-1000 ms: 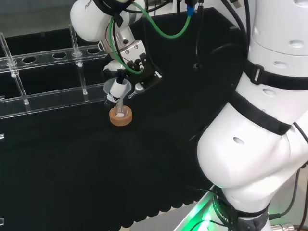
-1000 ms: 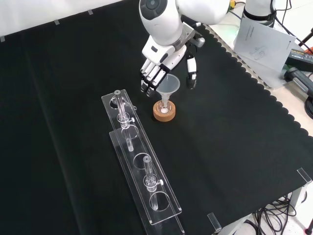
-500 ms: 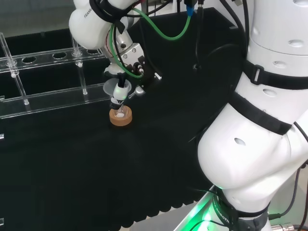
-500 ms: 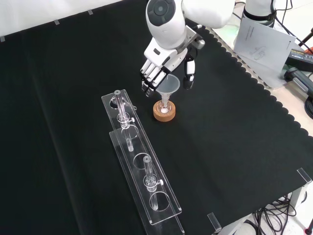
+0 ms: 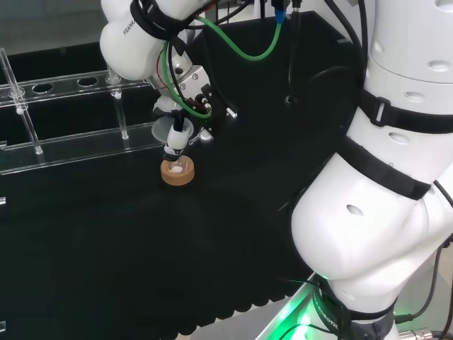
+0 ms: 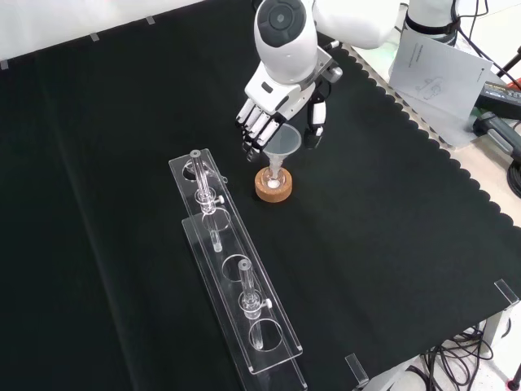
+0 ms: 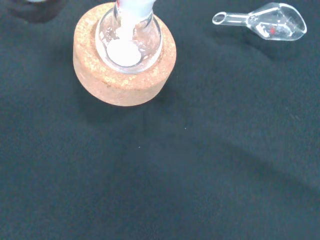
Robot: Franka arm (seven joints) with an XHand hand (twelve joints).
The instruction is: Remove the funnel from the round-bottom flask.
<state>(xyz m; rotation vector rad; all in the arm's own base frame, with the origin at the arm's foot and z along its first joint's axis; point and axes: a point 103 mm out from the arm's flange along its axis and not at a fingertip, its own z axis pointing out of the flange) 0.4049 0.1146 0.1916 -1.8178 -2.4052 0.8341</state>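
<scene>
A clear funnel [image 6: 282, 142] [image 5: 168, 132] stands upright with its stem in the neck of a small round-bottom flask [image 7: 129, 41]. The flask holds a little white powder and sits in a cork ring [image 6: 273, 186] [image 5: 177, 173] [image 7: 125, 75]. My hand [image 6: 275, 104] [image 5: 185, 99] hangs just above and behind the funnel, open. In the front view its fingers [image 6: 255, 130] reach down on the left of the funnel's rim and its thumb [image 6: 314, 127] on the right, so the rim lies between them. I cannot tell whether they touch it.
A long clear rack [image 6: 230, 273] [image 5: 71, 117] with a few glass tubes lies close to the cork ring, lower left in the front view. A small clear glass scoop [image 7: 265, 22] lies on the cloth beside the ring. The cloth's scalloped edge and papers [image 6: 440, 69] are at the front view's right.
The hand and the arm's link have shifted to the right in the front view and settled closer over the funnel, with the thumb nearer the rim. Funnel and flask have not moved.
</scene>
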